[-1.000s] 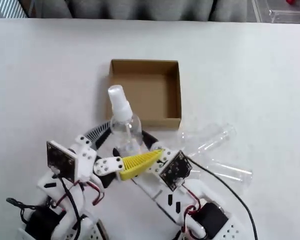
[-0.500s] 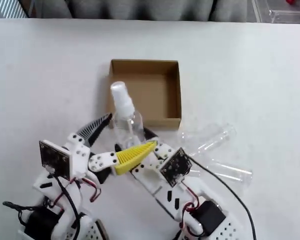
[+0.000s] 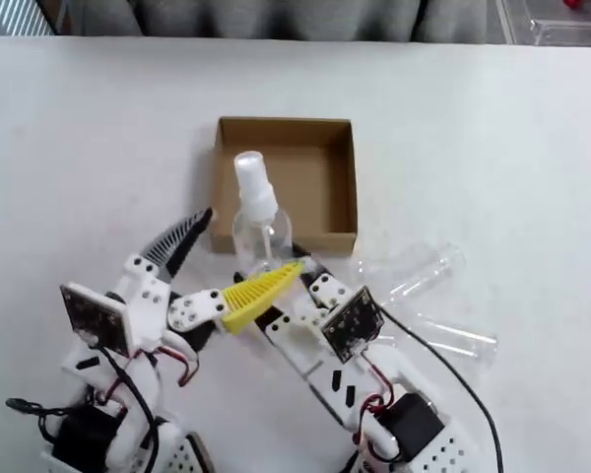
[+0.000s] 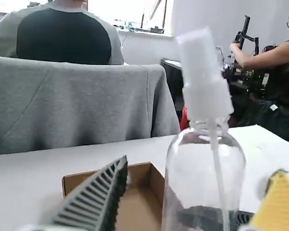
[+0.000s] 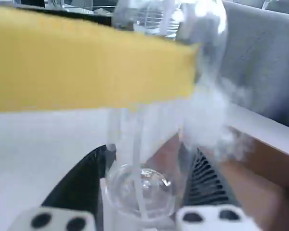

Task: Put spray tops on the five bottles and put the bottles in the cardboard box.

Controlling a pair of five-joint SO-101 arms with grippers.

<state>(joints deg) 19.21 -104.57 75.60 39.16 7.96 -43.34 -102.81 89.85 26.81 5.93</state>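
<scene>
behind, grey chairs (image 3: 276, 18) line the white table (image 3: 492, 128).

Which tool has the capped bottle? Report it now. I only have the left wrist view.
Observer: The right tool is shut on the bottle, low on its body. The right wrist view shows a dark finger on each side.
Operator: Place it against the box.
Observer: In the high view it stands upright at the near wall of the cardboard box, with its spray top overlapping the opening.
Operator: Report the rest.
Observer: Clear uncapped bottles lie on the table on the right arm's side of the box. None is in the box.
</scene>
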